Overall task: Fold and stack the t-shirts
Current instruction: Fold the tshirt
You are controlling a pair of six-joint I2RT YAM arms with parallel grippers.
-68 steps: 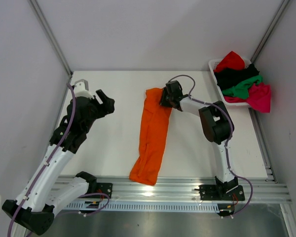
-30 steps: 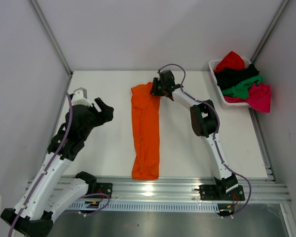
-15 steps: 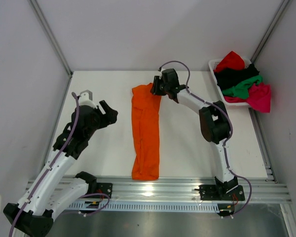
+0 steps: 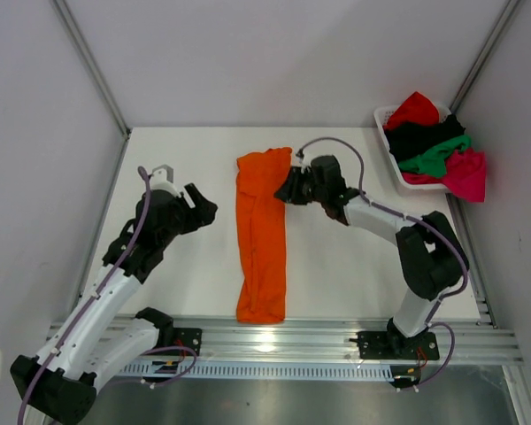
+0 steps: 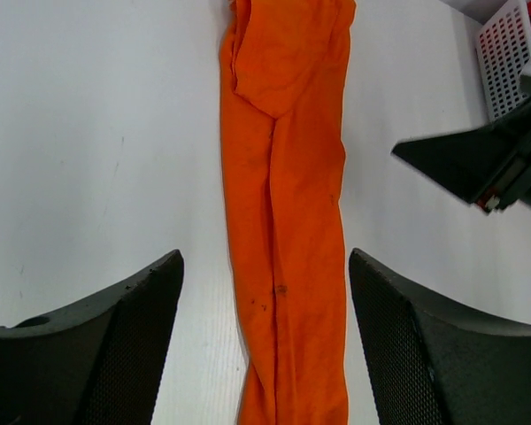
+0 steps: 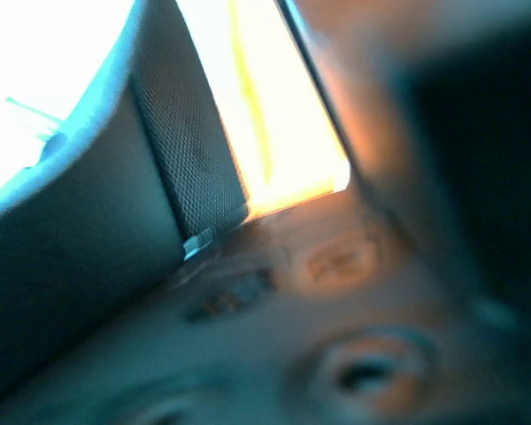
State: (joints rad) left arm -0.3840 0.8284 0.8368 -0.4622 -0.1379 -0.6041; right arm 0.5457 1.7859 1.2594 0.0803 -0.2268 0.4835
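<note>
Top external view: 2 robot arms reach over a white table (image 4: pixel 354 274). On the left, the left tool (image 4: pixel 203 204) hovers with its jaws spread wide and nothing between them. It is aimed at the orange t-shirt (image 4: pixel 262 235), which lies flat on the table just to this tool's right as 1 long narrow strip.

In the left wrist view the strip runs straight ahead between the 2 parted fingers (image 5: pixel 115 345). That probably lines this tool up to take an edge for a fold.

The right tool (image 4: pixel 289 189) hovers clear of the strip's right edge near its far end. Its wrist view is only a blur of orange glow.

Well off to the right tool's right, a white basket (image 4: pixel 380 112) holds a red t-shirt (image 4: pixel 416 108), a black t-shirt (image 4: pixel 420 135), a green t-shirt (image 4: pixel 435 159) and a magenta-pink t-shirt (image 4: pixel 467 173). They are heaped unfolded, apparently waiting their turn.
</note>
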